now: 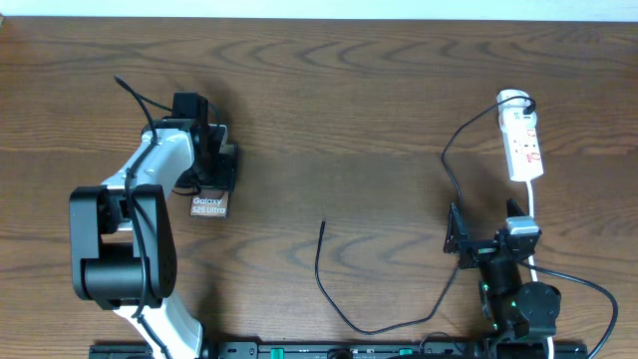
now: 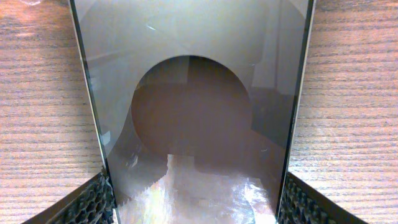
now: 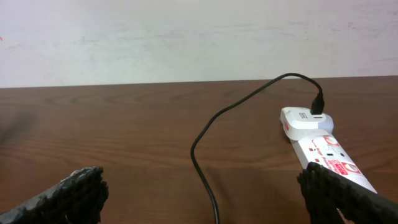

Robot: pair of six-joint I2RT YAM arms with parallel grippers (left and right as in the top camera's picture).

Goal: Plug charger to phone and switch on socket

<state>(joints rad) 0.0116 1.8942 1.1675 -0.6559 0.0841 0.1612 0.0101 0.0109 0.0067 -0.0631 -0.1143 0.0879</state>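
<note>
The phone (image 1: 209, 206) lies flat at the left; only its lettered near end shows below my left gripper (image 1: 207, 160). In the left wrist view the phone (image 2: 193, 93) fills the space between the pads (image 2: 93, 202), which press on both long edges, so the left gripper (image 2: 194, 202) is shut on it. The charger (image 1: 321, 261) is a thin black cable with its loose plug tip (image 1: 323, 222) on the table mid-scene. Its other end is plugged in at the far end of the white socket (image 1: 522, 145). My right gripper (image 1: 486, 227) stands open, with the charger (image 3: 202, 162) running between its fingers and the socket (image 3: 323, 149) ahead right.
The socket's white cord (image 1: 534, 214) runs down past the right arm. Black base cables (image 1: 588, 289) loop at the lower right. A rail (image 1: 329, 350) lines the table's near edge. A pale wall (image 3: 186, 37) stands behind the table's far edge.
</note>
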